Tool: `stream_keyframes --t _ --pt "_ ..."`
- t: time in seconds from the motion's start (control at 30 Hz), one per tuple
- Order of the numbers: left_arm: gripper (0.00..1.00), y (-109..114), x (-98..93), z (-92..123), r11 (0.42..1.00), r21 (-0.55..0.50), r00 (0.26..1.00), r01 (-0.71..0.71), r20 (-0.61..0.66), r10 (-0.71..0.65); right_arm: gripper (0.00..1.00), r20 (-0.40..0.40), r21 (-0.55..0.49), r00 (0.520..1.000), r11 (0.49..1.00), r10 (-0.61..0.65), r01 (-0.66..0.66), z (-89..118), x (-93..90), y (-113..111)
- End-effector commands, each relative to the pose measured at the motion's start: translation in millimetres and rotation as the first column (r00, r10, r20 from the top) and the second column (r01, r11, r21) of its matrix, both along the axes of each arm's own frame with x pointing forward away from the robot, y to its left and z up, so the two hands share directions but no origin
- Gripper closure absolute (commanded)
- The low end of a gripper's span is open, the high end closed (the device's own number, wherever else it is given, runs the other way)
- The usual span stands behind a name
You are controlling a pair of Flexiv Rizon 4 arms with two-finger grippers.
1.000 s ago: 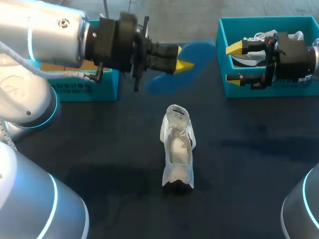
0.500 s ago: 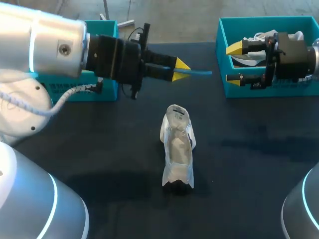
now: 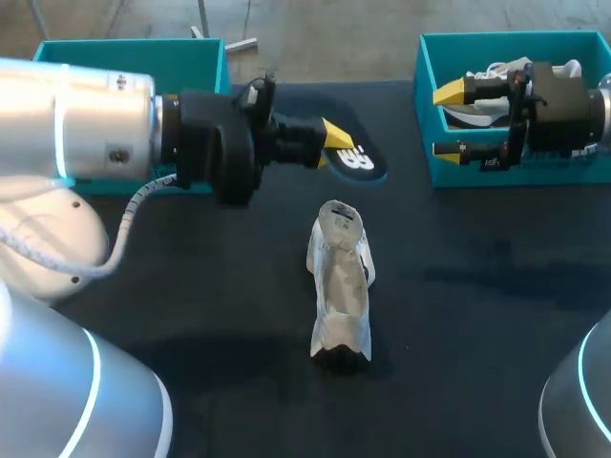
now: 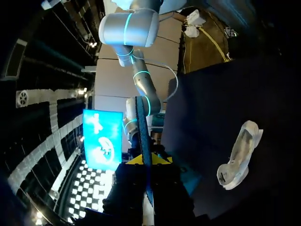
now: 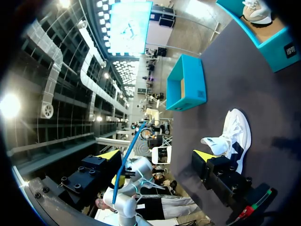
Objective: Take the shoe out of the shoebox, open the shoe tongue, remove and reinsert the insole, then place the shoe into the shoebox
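A white shoe (image 3: 339,281) stands on its sole in the middle of the dark table, also seen in the left wrist view (image 4: 237,156) and the right wrist view (image 5: 233,134). My left gripper (image 3: 334,139) hangs above the table behind the shoe, shut on the insole (image 3: 363,160), whose dark printed face is turned up. Seen from the left wrist, the insole (image 4: 142,136) is a thin blue strip, edge-on, pinched between the yellow tips of that gripper (image 4: 146,160). My right gripper (image 3: 449,120) stands open and empty over the right shoebox (image 3: 425,105), well apart from the shoe.
A second teal shoebox (image 3: 115,50) stands at the back left, partly behind my left arm. The right shoebox holds another white shoe (image 3: 504,69) under my right wrist. Bare dark table surrounds the middle shoe.
My left gripper has rolled the insole over, from blue face through edge-on to dark printed face up, and brought it lower towards the table. The right arm and the shoe have not moved.
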State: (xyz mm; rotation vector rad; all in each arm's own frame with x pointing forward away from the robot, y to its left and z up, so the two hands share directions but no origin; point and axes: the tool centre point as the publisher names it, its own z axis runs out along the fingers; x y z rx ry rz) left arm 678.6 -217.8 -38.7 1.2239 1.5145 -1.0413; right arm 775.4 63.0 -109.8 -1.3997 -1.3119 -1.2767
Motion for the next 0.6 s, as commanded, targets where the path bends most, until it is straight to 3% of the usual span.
stream_keyframes --t 0.03,0.13,0.3,0.6 --pt "1.00 1 -5.3 -7 0.995 -0.091 0.960 0.038 0.281 -0.011 0.00 -0.001 -0.002 1.000 1.000 -0.001 0.001 -1 1.2 2" --pt "1.00 1 -5.3 -7 0.995 -0.091 0.960 0.038 0.281 -0.011 0.00 -0.001 -0.002 1.000 1.000 -0.001 0.001 -1 1.2 2" --pt "1.00 3 -9.4 -21 0.959 -0.146 0.857 0.243 0.495 -0.142 0.00 -0.001 -0.002 1.000 1.000 -0.001 0.001 -1 1.2 2" --pt "1.00 9 -5.3 -34 0.939 -0.162 0.826 0.304 0.535 -0.175 0.00 0.002 0.000 1.000 1.000 0.008 -0.008 1 0.3 5"
